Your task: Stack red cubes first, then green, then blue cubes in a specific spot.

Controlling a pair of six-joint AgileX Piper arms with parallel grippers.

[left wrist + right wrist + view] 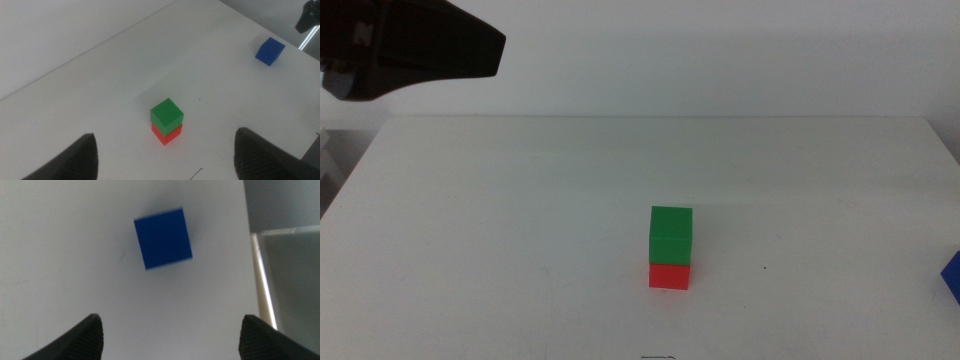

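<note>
A smooth white table (520,230) stands before a plain pale wall, and almost nothing lies on it. Near the middle of the table, a little toward the front edge, the small matte bright-red cube (669,276) sits on the bare surface, and the small matte green cube (671,234) of the same size rests directly on top of it. In my judgement this bare patch under them is the chosen spot, though no mark shows it. So the first two steps look done, and only the blue one is left.

The small deep-blue cube (163,238) lies flat on the table close to the right edge, well apart from the two-cube stack; in the middle view only a corner of it shows. A cube has no long axis. In the right wrist view its sides are turned a little against the table edge, while the stack stands upright with its faces nearly square to the front edge, the green cube sitting slightly off the red one.

The right claw (170,335) hangs above the blue cube, released, jaws wide apart and not touching it. The left claw (165,157) is also released and empty, held high over the far left corner.
</note>
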